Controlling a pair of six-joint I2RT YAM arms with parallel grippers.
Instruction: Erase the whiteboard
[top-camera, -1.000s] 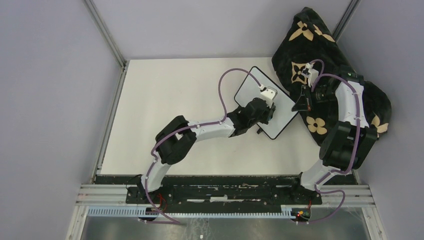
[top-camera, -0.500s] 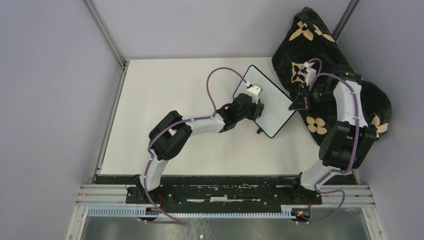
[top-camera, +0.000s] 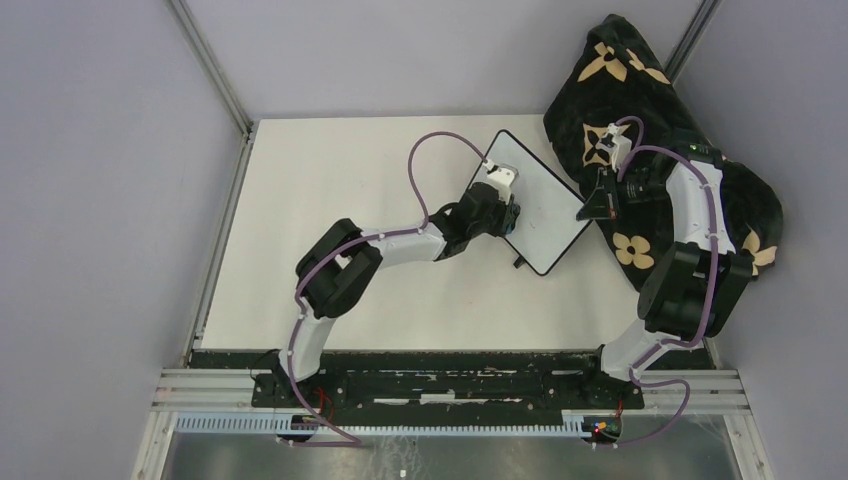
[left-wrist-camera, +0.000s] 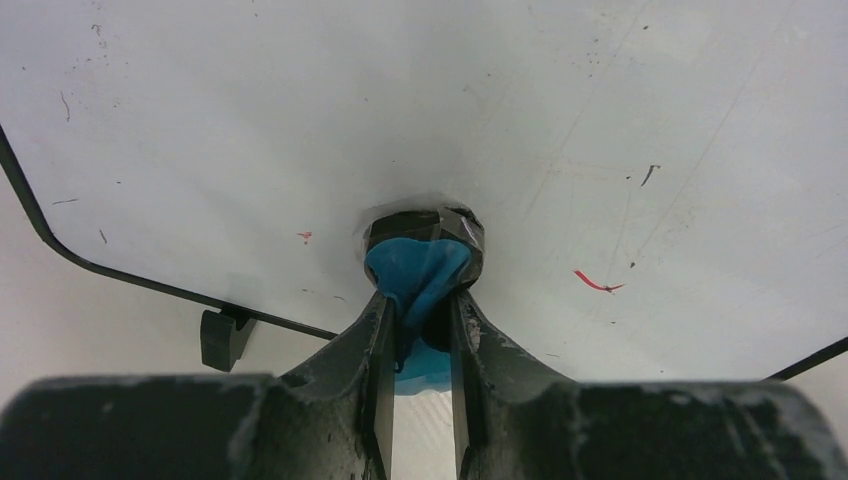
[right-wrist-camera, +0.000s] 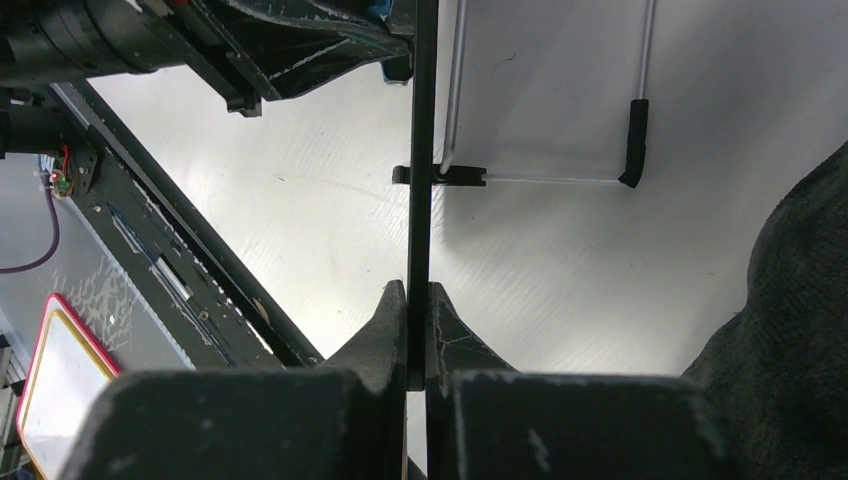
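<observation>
Top view: whiteboard (top-camera: 548, 215) lies skewed at 2 o'clock on the table (top-camera: 340, 220), its 3 o'clock corner just beside the black blanket (top-camera: 655, 90). Left tool (top-camera: 505, 210) is over its 9 o'clock half, right tool (top-camera: 592, 208) at the 3 o'clock corner. Left wrist: left tool (left-wrist-camera: 420, 300) is clamped on a blue wiper (left-wrist-camera: 415, 268) pressed to the board. Unwiped red stroke (left-wrist-camera: 597, 283) at 3 o'clock, red speck (left-wrist-camera: 304, 237) at 9. Frame and foot (left-wrist-camera: 222, 338) are near at 8 o'clock; risk is the wiper running off the rim and snagging. Right wrist: right tool (right-wrist-camera: 417, 305) pinches the board's thin edge (right-wrist-camera: 422, 150), a narrow hold. Hard sideways wiping could pivot the board out. Open table toward 9 o'clock; blanket (right-wrist-camera: 800, 330) crowds 3 o'clock.
</observation>
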